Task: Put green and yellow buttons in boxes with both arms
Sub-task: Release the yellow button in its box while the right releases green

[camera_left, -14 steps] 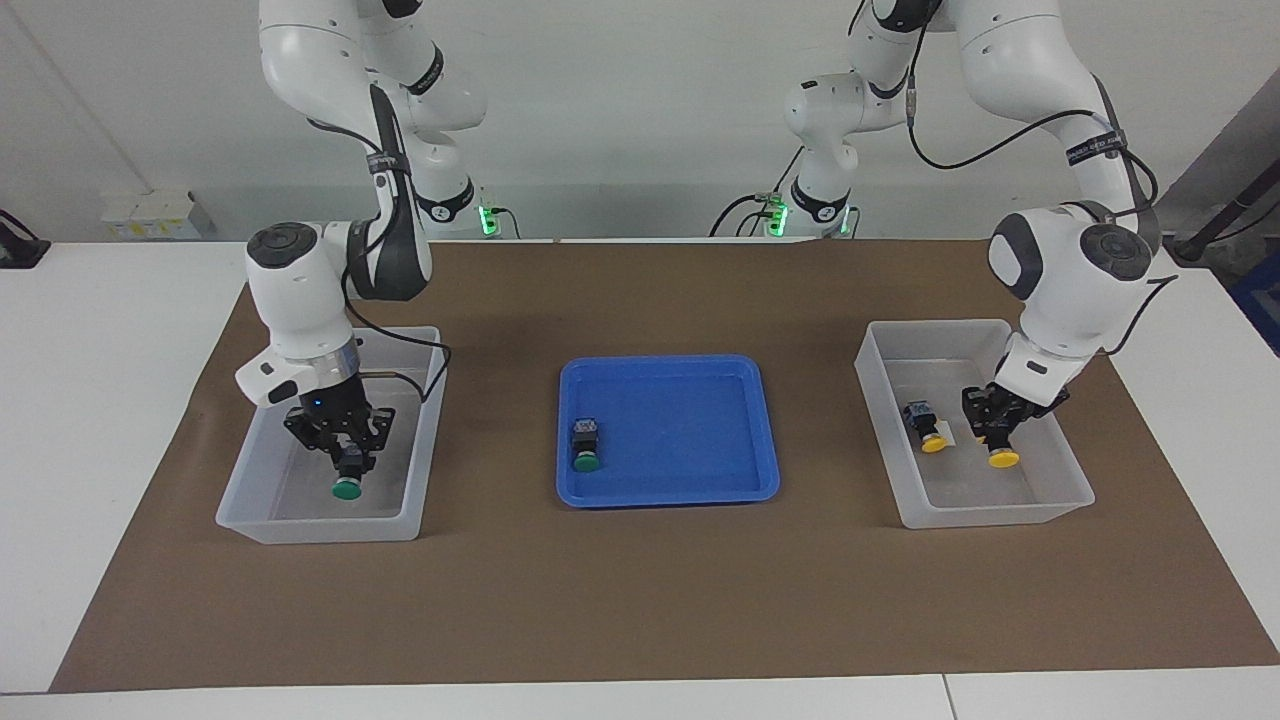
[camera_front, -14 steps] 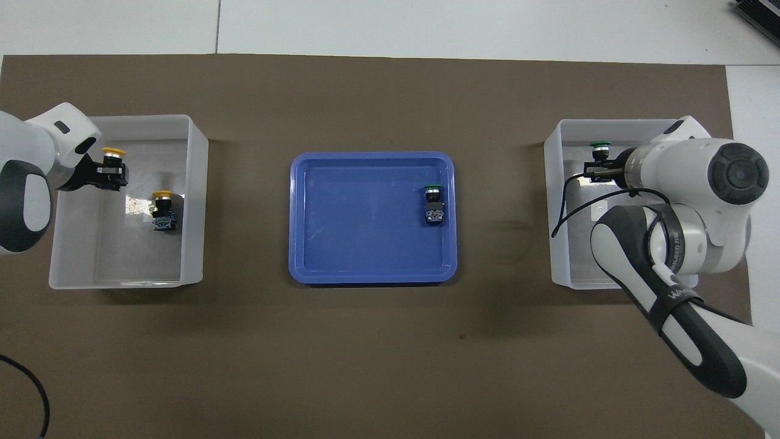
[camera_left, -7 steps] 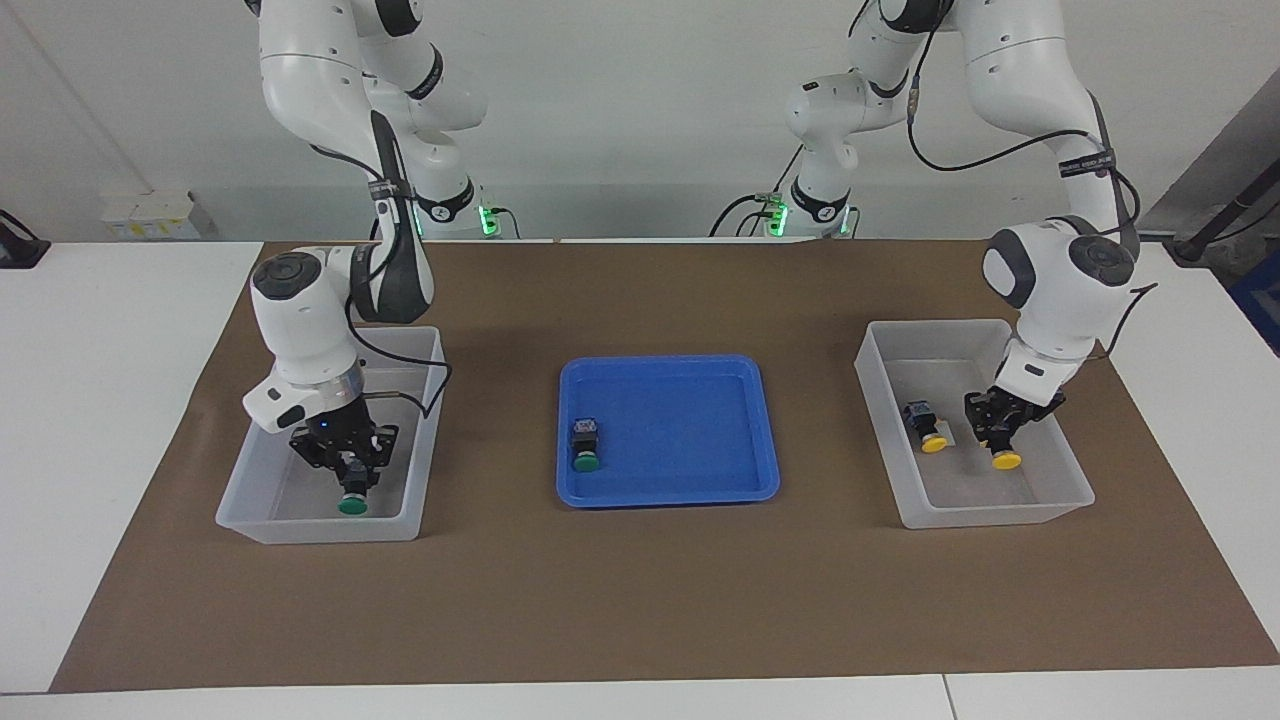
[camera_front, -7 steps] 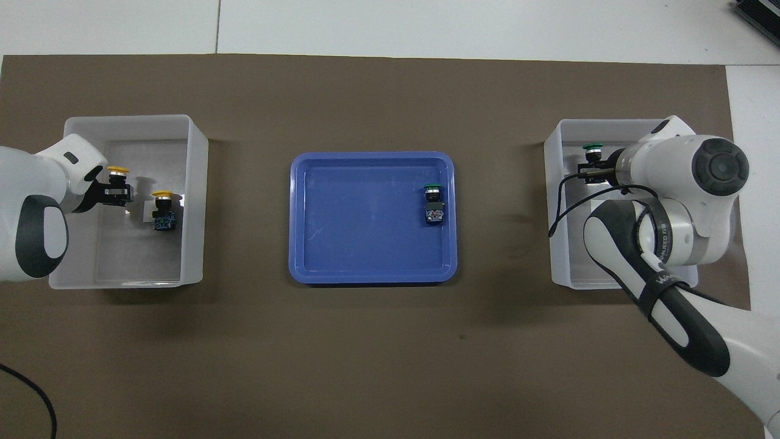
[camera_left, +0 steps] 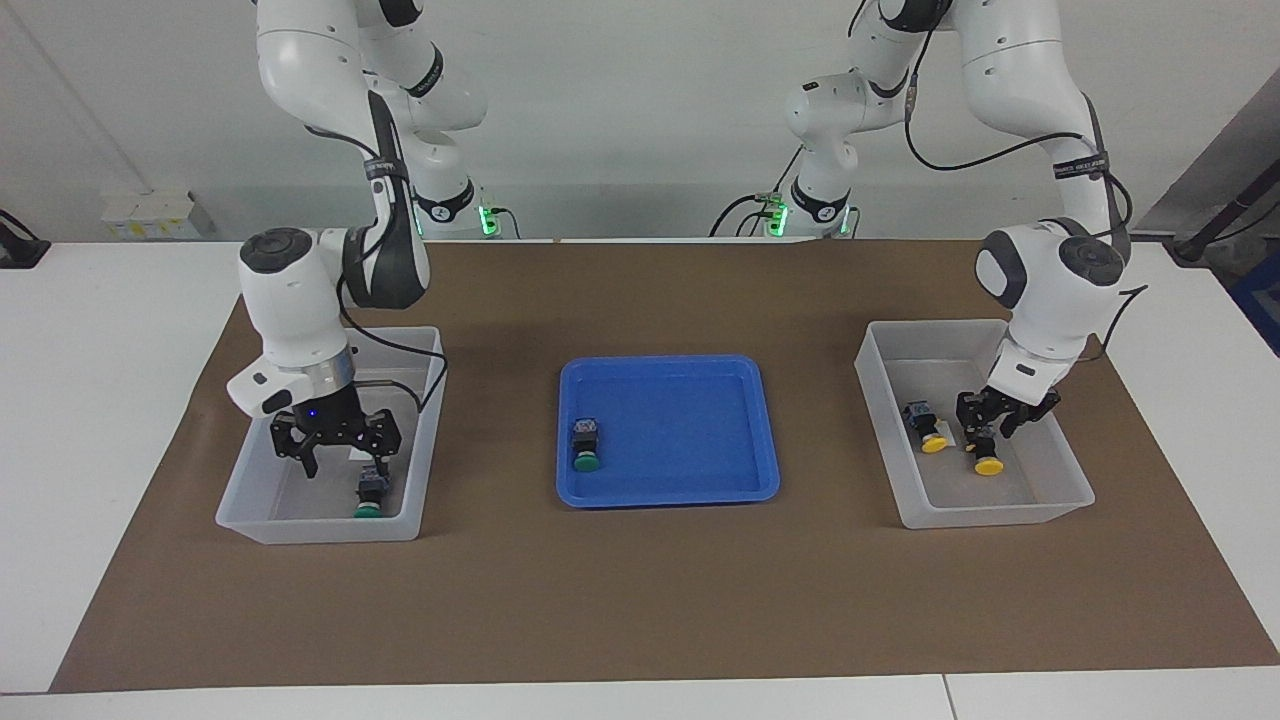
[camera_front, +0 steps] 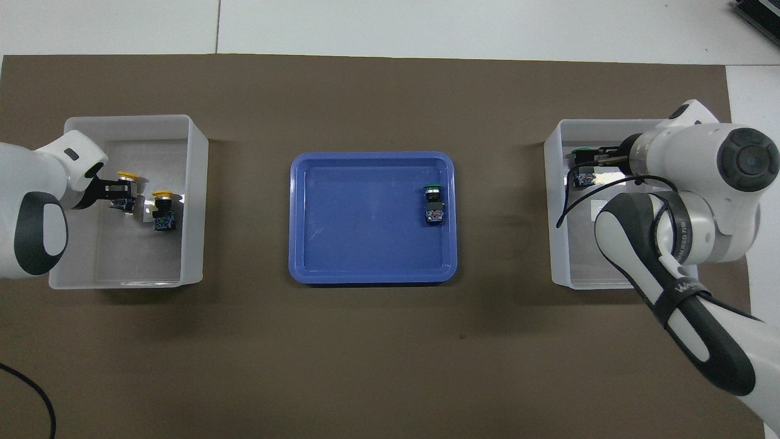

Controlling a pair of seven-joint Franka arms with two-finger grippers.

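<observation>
A green button (camera_left: 370, 495) (camera_front: 582, 174) lies in the box (camera_left: 320, 528) (camera_front: 560, 256) at the right arm's end. My right gripper (camera_left: 347, 462) (camera_front: 594, 164) hangs open just above it, touching nothing. In the box (camera_left: 1000, 515) (camera_front: 195, 244) at the left arm's end lies one yellow button (camera_left: 925, 425) (camera_front: 163, 210). A second yellow button (camera_left: 985, 455) (camera_front: 124, 189) rests beside it on the floor, directly under my left gripper (camera_left: 990, 425) (camera_front: 113, 192), whose fingers stand parted around its body. Another green button (camera_left: 585, 445) (camera_front: 434, 204) lies in the blue tray.
The shallow blue tray (camera_left: 690, 430) (camera_front: 365, 225) sits mid-table between the two boxes, on a brown mat (camera_left: 640, 600). White table surface surrounds the mat. A black cable (camera_front: 36, 390) curls at the mat's corner by the left arm.
The left gripper lowered into its box, the right one rose a little, and both opened. The green button dropped from the right gripper onto the box floor; the yellow button came down beside the other yellow one as the left fingers spread.
</observation>
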